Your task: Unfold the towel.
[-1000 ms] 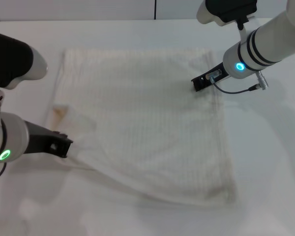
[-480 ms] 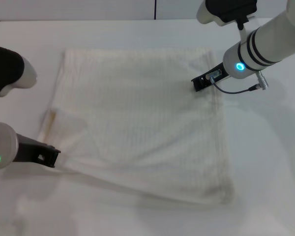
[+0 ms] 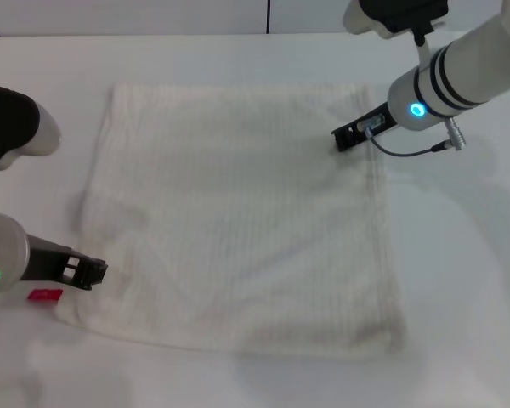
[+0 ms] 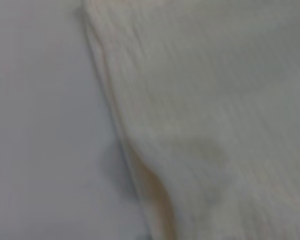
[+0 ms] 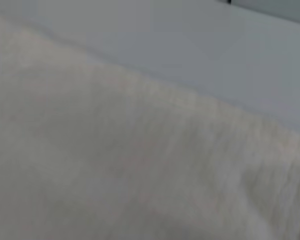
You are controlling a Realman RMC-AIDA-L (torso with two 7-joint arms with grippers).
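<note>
The large cream-white, roughly square towel with faint ribbed stripes lies spread nearly flat on the white table, its hemmed edges forming a rough square. Its near-left corner is slightly rumpled, and a small red-pink tag shows just off that corner, on the table beside the cloth.

The left gripper hovers over the towel's near-left edge, its black tip not touching the hem; whether its claw is apart or together cannot be told from the head view. The left wrist view shows only the towel's hemmed edge running along the bare table surface, with a small fold lifting at the hem.

The right gripper rests on the towel near its far-right corner, tip pressed down to the cloth; its claw seems to be together, though the angle makes this unsure. The right wrist view shows ribbed cloth close up with table beyond.
</note>
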